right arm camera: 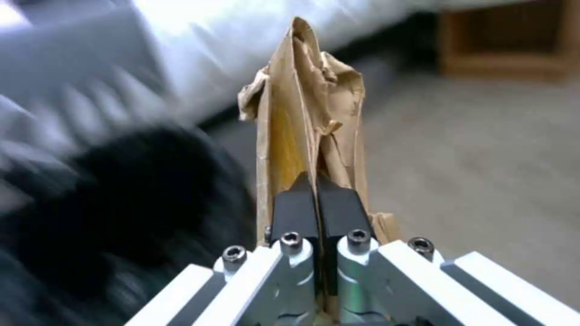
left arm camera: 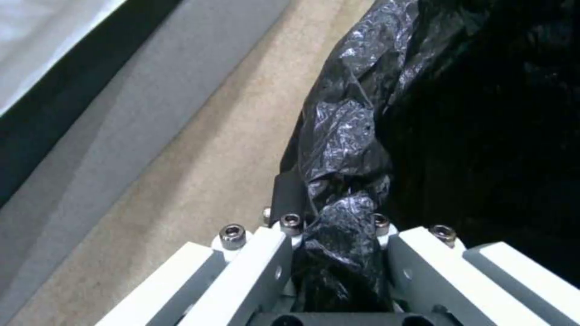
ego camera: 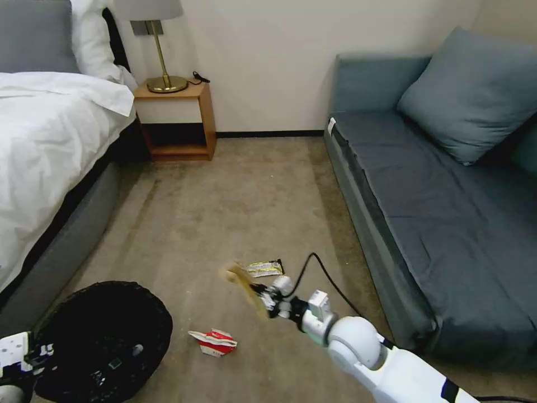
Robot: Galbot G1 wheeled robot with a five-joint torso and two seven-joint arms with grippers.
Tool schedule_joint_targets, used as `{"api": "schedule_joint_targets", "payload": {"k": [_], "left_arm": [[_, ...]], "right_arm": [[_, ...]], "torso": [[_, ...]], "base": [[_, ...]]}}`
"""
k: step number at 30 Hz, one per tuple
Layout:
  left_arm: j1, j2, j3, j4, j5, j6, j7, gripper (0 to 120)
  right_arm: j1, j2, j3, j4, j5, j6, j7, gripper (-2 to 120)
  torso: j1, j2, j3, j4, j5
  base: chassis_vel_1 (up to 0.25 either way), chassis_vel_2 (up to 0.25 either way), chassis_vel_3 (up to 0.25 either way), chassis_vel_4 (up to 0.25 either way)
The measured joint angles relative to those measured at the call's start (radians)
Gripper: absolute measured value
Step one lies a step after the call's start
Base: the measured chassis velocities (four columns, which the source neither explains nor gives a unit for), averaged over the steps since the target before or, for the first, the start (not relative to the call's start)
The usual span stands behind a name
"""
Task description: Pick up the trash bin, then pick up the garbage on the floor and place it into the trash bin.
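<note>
While your right claw [ego camera: 262, 295] pinches the crumpled brown paper bag [ego camera: 241, 280] between tightly closed fingers [right arm camera: 296, 208], the bag hangs above the beige carpet [ego camera: 224, 212] in the middle of the room, sticking out past the fingertips toward the bed [ego camera: 45, 145]. In the right wrist view the bag [right arm camera: 305, 113] stands up from the black pads, creased and folded, with the dark mass of the trash bin [right arm camera: 133, 194] blurred beyond it.

Your left claw [ego camera: 42, 351] sits at the lower left of the head view, clamped on the rim of the trash bin [ego camera: 106, 336], which is lined with a crinkled black plastic bag [left arm camera: 344, 149]. The left wrist view shows the left claw [left arm camera: 335, 226] with a fold of that liner bunched between its fingers [left arm camera: 284, 194], and the carpet and the grey bed base [left arm camera: 108, 127] alongside.

Two other pieces of garbage lie on the carpet: the gold-black snack wrapper [ego camera: 266, 268] just beyond the held paper bag, and the red-white carton [ego camera: 215, 342] between the bin and your right arm. A wooden nightstand [ego camera: 176, 120] with a brass lamp [ego camera: 159, 50] stands against the far wall, and a blue-grey sofa [ego camera: 436, 212] runs along the right side.
</note>
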Motion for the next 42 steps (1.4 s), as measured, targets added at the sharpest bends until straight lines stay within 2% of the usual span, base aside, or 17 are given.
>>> {"api": "schedule_joint_targets", "payload": {"k": [8,14,17,25,34,42], "left_arm": [[0.005,-0.011,-0.004,-0.009,0.001,0.0,0.0,3],[0.003,-0.024,0.002,-0.015,0.003,0.001,0.0,3],[0.003,-0.028,0.002,-0.017,0.004,0.003,0.0,3],[0.005,-0.024,-0.011,-0.016,-0.003,0.003,0.001,3],[0.005,-0.028,-0.008,-0.017,-0.004,0.006,0.005,3],[0.002,-0.026,-0.009,-0.018,-0.01,0.007,0.006,3]], "right_arm": [[0.181,0.123,-0.204,-0.093,0.096,0.081,-0.03,0],[0.273,0.207,-0.278,-0.189,0.112,0.097,-0.032,0],[0.316,0.276,-0.314,-0.244,0.114,0.1,-0.019,0],[0.339,0.367,-0.364,-0.299,0.109,0.103,0.007,0],[0.334,0.421,-0.387,-0.345,0.088,0.106,0.054,0],[0.322,0.416,-0.391,-0.358,0.049,0.101,0.053,26]], "torso": [[0.0,0.0,0.0,0.0002,0.0001],[0.0,0.0,0.0,0.0001,-0.0001],[0.0,0.0,0.0,0.0001,-0.0001],[0.0,0.0,0.0,0.0,0.0],[0.0,0.0,0.0,0.0,0.0],[0.0,0.0,0.0,-0.0001,0.0001]], "base": [[0.0,0.0,0.0,0.0],[0.0,0.0,0.0,0.0],[0.0,0.0,0.0,0.0],[0.0,0.0,0.0,0.0],[0.0,0.0,0.0,0.0],[0.0,0.0,0.0,0.0]]}}
